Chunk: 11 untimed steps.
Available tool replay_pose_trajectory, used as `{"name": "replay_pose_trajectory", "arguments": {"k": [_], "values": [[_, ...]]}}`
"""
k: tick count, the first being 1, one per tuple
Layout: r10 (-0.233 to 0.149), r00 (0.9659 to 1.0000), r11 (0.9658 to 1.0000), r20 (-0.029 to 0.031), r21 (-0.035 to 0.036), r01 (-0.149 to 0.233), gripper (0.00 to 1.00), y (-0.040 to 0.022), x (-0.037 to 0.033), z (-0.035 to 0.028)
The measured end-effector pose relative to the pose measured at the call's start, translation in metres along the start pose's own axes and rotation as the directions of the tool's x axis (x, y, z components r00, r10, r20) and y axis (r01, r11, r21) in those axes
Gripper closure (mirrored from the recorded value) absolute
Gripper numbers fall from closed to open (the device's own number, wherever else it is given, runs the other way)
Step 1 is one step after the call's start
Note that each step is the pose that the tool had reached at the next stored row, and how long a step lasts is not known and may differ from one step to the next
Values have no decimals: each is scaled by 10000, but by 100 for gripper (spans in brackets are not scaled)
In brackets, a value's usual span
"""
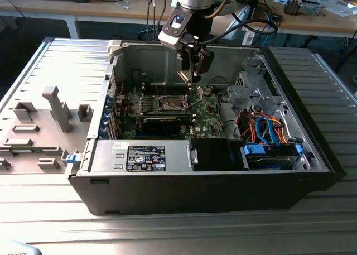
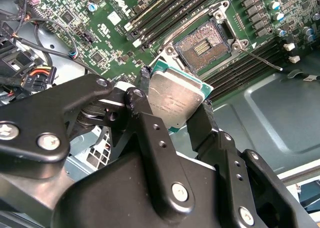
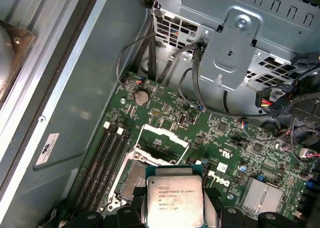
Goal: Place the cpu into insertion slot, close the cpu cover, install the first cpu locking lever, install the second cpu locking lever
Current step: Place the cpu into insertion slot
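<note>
The hand [image 1: 188,75] is clamped on the cpu [image 2: 175,96]. One black finger [image 2: 137,101] presses one edge of the chip and its partner presses the opposite edge, so the silver-grey face sits open between them in both wrist views.

The chip hangs in the air inside the open computer case [image 1: 312,149], which rests on the ribbed tabletop [image 1: 167,232]. It touches nothing but the fingers.

The relation that matters is between the chip and the insertion slot [image 2: 206,44]. The slot lies on the green motherboard [image 2: 75,18] below the hand and apart from it, beyond the chip's far edge in the second wrist view. In the exterior view the slot [image 1: 169,104] shows beneath the fingertips and a little toward the exterior view's left, so I judge that the chip is not yet centred over it.

The first wrist view gives the same reading. The cpu [image 3: 174,198] hides part of the slot [image 3: 131,180], and one side of the dark socket shows beside it.

The chip is nearly square, so its long axis matters little. Its edges look clearly turned against the socket's rim and the memory slots [image 3: 102,158] alongside it.

The socket is bare, with its contact field exposed. The cpu cover [image 3: 162,138] seems to stand swung up at the socket's far side, though I cannot be sure of its angle. A thin locking lever [image 2: 260,56] juts free from the socket's corner, unlatched
</note>
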<state>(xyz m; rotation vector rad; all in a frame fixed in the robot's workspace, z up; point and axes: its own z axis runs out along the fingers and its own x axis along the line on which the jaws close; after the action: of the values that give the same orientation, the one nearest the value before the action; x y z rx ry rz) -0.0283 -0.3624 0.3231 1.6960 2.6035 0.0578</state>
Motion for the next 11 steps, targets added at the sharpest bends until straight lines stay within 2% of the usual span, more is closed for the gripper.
{"name": "replay_pose_trajectory", "arguments": {"k": [11], "values": [[59,10000,10000,21,9,-59,45,0,0,0]]}}
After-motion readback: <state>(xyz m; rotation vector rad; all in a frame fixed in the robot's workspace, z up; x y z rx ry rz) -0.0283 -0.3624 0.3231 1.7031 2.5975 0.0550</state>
